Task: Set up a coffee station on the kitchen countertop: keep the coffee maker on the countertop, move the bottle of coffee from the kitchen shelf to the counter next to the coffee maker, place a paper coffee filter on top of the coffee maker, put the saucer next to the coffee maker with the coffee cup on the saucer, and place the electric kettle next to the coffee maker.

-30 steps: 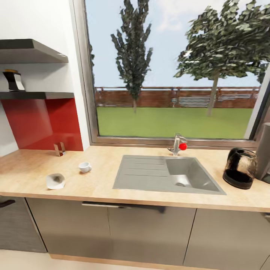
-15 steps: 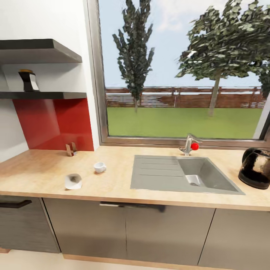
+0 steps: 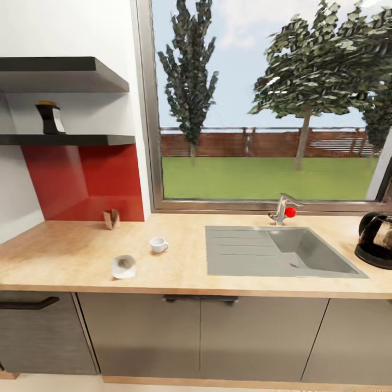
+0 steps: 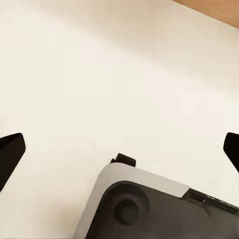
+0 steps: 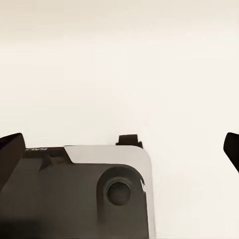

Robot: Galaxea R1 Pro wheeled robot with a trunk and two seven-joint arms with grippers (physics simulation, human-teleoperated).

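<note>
The bottle of coffee point(image 3: 50, 117), dark with a gold cap, stands on the thin black kitchen shelf point(image 3: 81, 140) at the upper left. On the wood-grain kitchen countertop point(image 3: 60, 250) the white coffee cup point(image 3: 158, 245) sits left of the sink. The white paper coffee filter point(image 3: 124, 266) lies nearer the front edge. The glass electric kettle point(image 3: 377, 239) stands at the far right, cut by the picture's edge. The coffee maker and the saucer are out of view. My left gripper point(image 4: 119, 149) and right gripper point(image 5: 119, 147) are open over the pale floor, holding nothing.
A grey sink point(image 3: 277, 253) with a red-knobbed tap point(image 3: 283, 209) is set into the counter under a wide window. A small brown holder point(image 3: 111, 219) stands against the red backsplash. Grey cabinet fronts point(image 3: 201, 337) run below. My own base point(image 4: 149, 209) shows under the grippers.
The whole head view has shifted, so the camera has moved left along the counter. The coffee maker has left the picture's right edge. Nothing on the counter or shelf has moved.
</note>
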